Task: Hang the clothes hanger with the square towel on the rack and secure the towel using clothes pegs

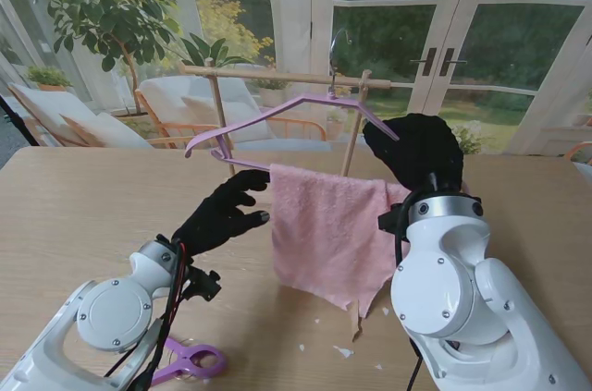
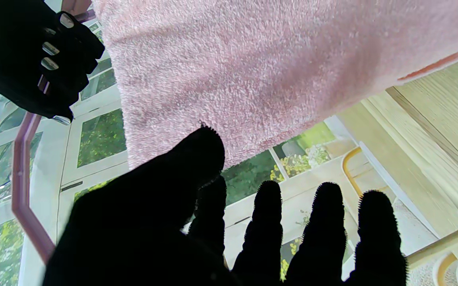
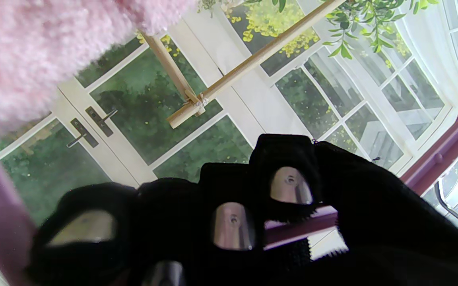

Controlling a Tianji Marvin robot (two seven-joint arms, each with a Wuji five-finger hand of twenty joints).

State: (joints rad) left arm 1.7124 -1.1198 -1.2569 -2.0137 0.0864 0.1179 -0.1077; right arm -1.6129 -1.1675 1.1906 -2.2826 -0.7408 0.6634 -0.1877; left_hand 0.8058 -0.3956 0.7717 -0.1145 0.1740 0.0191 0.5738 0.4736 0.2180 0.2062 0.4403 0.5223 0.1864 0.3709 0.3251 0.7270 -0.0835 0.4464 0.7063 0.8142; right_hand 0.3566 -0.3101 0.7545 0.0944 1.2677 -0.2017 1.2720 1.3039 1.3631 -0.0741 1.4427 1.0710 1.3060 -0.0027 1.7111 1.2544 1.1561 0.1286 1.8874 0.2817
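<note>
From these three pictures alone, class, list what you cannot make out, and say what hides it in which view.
1. Metal hook of the purple plastic hanger: stand view, in plain sight, but how far it is from the wooden rack is unclear.
2. Purple clothes peg: stand view, partly behind the left arm.
3. Right hand grip: stand view shows only its back.
4. White scraps on the table: too small.

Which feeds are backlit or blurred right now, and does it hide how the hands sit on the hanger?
Stand view: sharp, evenly lit; right hand closed on the hanger. Left wrist view: windows backlight the left hand, a black silhouette, fingers spread, thumb at the towel. Right wrist view: towel a soft blur at the corner, but fingers clearly wrap the hanger bar.
</note>
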